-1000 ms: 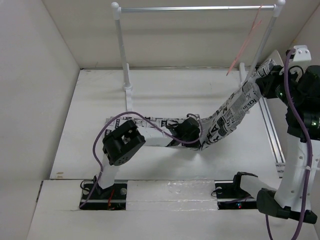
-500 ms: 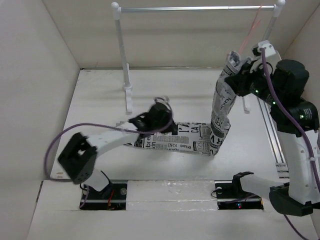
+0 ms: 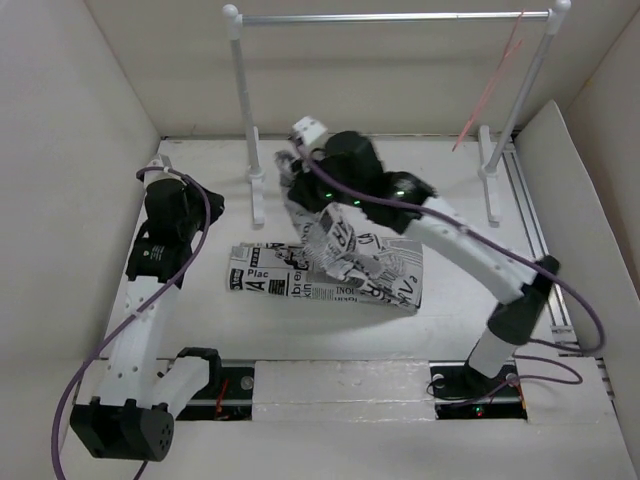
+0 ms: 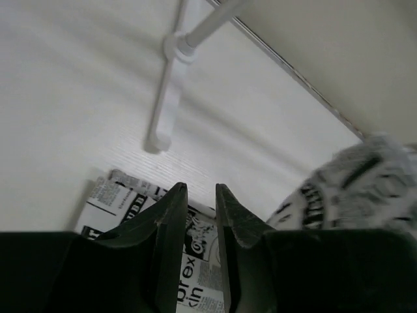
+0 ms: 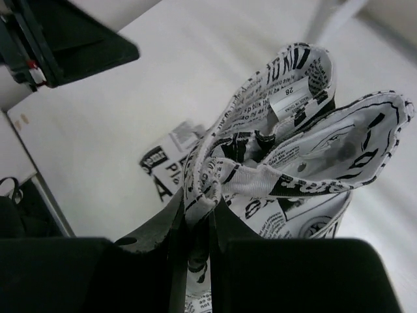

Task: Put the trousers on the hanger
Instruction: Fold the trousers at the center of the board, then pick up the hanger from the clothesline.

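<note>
White surface [image 3: 470, 210]: right pincer [image 5: 195, 210], clamped on trousers [image 3: 340, 285], swung leftward off hanger [image 3: 483, 92]; my left pincer [image 4: 200, 194] released, apart. Folded, unhung.

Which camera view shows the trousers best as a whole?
The top external view: the trousers lie folded on the table, one end lifted by the right gripper. The right wrist view shows a bunched end between the fingers and some of the flat part below; the left wrist view, a flat corner and a blurred lifted part.
</note>
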